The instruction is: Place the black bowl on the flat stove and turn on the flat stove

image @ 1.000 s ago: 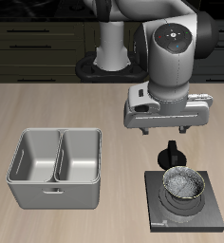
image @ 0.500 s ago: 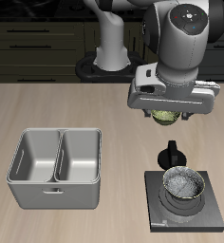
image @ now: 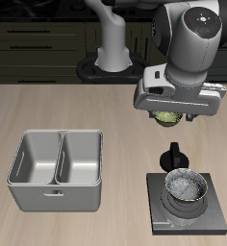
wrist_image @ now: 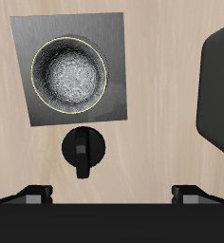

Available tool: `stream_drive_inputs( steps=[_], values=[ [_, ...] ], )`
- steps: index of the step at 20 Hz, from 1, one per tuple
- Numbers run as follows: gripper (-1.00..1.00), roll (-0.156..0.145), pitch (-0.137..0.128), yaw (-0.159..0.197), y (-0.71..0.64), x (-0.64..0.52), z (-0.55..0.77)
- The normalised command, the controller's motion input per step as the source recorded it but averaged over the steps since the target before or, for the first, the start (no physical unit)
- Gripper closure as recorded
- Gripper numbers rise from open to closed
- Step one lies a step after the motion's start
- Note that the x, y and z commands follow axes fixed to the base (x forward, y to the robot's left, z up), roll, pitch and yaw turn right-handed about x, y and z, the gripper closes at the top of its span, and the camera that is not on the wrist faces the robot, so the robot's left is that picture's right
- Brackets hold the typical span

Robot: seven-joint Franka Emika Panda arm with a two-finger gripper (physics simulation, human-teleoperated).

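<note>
The black bowl point(image: 186, 186) sits on the flat stove point(image: 214, 215). Your fingers point(wrist_image: 33, 193) are spread and empty. Descend carelessly toward the knob point(wrist_image: 84, 150), at the bowl's 12 o'clock on the counter, and you'll nudge the bowl.

Front overhead camera and downward wrist camera share the flat stove point(image: 189, 200).

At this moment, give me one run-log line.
bowl: on stove | knob: untouched | gripper: above knob, empty, jaws apart | left: turn knob

olive-green bowl point(image: 168, 118) mostly hidden beneath gripper point(image: 178, 117), finger gap in view, arm cropped by frame
</note>
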Motion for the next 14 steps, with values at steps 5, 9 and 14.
stream_drive_inputs(
  steps=[5,9,14],
  values=[
    [-1.0,0.06,-0.002,0.012,0.19,-0.02,-0.05],
    [-1.0,0.023,0.025,0.007,0.2,0.05,-0.17],
    [-1.0,0.021,0.021,0.015,0.16,-0.04,-0.13]
  ],
)
